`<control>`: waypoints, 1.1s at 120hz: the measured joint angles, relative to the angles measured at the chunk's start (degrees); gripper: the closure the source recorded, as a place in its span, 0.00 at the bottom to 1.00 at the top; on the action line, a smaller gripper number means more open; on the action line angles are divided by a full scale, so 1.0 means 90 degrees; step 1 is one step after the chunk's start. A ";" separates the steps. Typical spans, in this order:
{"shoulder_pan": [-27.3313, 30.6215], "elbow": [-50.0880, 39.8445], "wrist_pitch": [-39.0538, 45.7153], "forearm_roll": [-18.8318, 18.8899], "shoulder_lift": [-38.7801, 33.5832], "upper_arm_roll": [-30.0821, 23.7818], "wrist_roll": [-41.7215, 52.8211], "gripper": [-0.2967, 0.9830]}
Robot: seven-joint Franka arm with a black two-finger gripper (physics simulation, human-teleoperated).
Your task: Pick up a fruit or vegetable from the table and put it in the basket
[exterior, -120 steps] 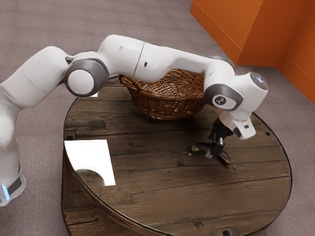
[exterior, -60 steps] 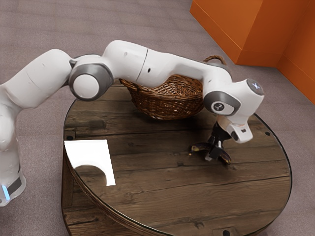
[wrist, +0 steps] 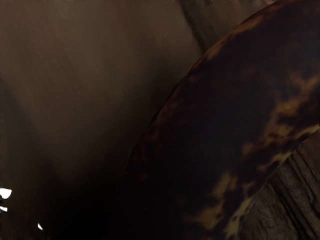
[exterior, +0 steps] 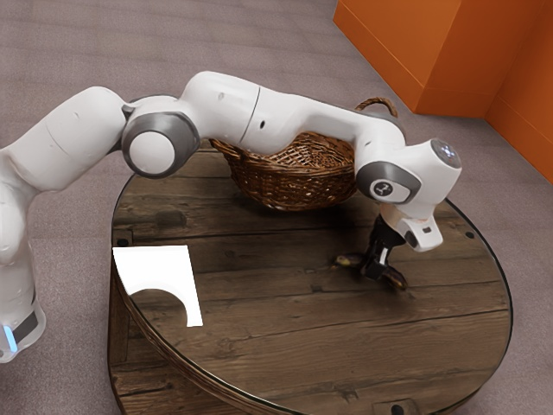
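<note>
Grasp step: claw (exterior: 378, 266) at dark banana (wrist: 215, 110) on worktop (exterior: 259, 346); opening and hold can't be told. Next: secure grip, lift, carry to basket (exterior: 289, 186).

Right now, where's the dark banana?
In the exterior view, the banana lies on the round table, toward the exterior view's right, right at the tool and nearer the camera than the basket.

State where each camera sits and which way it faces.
Exterior view: beside my arm, raised, angled down at the round table and basket; my arm and gripper show.
Wrist view: at my arm's end, facing the browned banana and wood beneath at close range.
Shared: banana and table.
</note>
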 joint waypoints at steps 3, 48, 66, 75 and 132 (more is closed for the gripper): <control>-0.0004 0.0004 0.0005 0.0001 -0.0016 -0.0002 -0.0001 0.63; -0.0102 0.0082 -0.0063 0.0052 -0.0685 -0.0424 0.0005 0.64; -0.0108 0.0200 -0.0196 0.0057 -0.1235 -0.0724 0.0012 0.64; -0.0105 0.0370 -0.0352 0.0058 -0.1442 -0.0783 0.0016 0.64; 0.0716 0.1251 -0.1646 0.0054 -0.2260 -0.0781 0.0403 0.65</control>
